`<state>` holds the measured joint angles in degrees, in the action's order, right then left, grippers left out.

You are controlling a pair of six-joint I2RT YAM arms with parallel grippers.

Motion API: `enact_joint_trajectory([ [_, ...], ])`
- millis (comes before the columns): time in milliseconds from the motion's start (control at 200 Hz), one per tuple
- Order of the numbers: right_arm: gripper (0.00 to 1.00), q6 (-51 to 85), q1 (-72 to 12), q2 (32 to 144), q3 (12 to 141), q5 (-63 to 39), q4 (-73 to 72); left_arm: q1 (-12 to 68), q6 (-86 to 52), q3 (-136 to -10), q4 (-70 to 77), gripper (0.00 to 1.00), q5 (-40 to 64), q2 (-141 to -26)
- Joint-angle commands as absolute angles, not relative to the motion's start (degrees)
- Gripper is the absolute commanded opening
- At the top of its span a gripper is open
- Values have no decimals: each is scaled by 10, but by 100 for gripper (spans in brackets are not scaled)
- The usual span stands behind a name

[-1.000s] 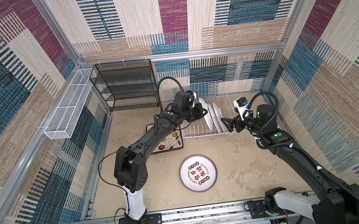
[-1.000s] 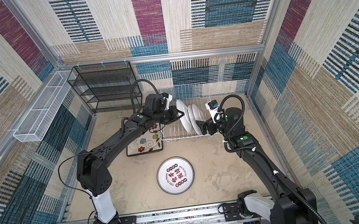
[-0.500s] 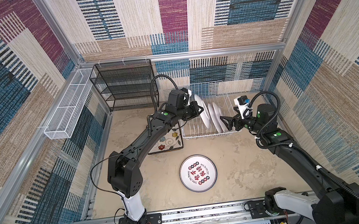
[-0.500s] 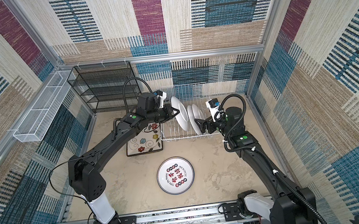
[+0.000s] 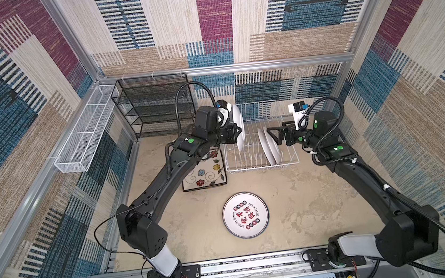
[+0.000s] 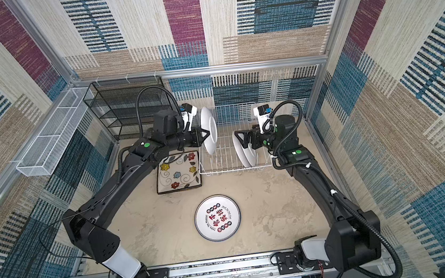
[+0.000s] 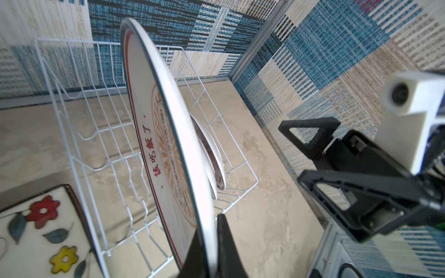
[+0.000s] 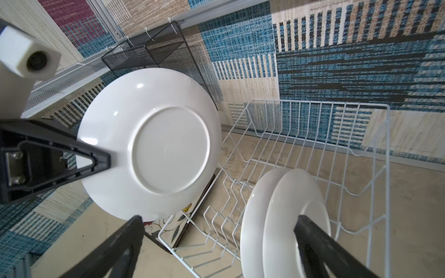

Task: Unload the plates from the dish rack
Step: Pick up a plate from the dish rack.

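My left gripper point(image 5: 239, 132) point(image 7: 210, 227) is shut on the rim of a round white plate point(image 5: 237, 121) point(image 6: 209, 129) point(image 7: 166, 134), held upright above the left end of the white wire dish rack point(image 5: 263, 166) point(image 6: 232, 170). Its orange sunburst face and dark rim show in the left wrist view; its plain back point(image 8: 149, 144) shows in the right wrist view. Two more round plates point(image 5: 268, 146) point(image 6: 243, 151) point(image 8: 286, 216) stand in the rack's right end. My right gripper point(image 5: 272, 137) point(image 8: 219, 219) is open just beside them, holding nothing.
A square flowered plate point(image 5: 205, 174) point(image 6: 177, 174) lies flat left of the rack, partly under my left arm. A round plate with red and black characters point(image 5: 245, 219) lies on the table in front. A black mesh shelf point(image 5: 154, 110) and a white mesh basket point(image 5: 85, 139) stand at the back left.
My left gripper has lifted the round plate up out of the rack's tines and drawn it leftward. The right arm has risen and shifted a little, open.
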<state>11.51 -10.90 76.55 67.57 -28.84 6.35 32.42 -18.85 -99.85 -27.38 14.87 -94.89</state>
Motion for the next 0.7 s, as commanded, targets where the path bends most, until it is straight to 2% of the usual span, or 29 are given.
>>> enact_joint_trajectory([
  [0, 100, 170, -109, 789, 710, -341, 84, 325, -50, -986, -280, 0, 108, -921],
  [165, 100, 210, -109, 826, 765, -384, 81, 336, 78, -946, -280, 0, 58, -878],
  [446, 100, 261, -110, 903, 866, -450, 115, 382, 249, -886, -275, 0, -95, -842],
  [696, 93, 271, -124, 929, 895, -455, 132, 447, 396, -825, -216, 0, -245, -860],
])
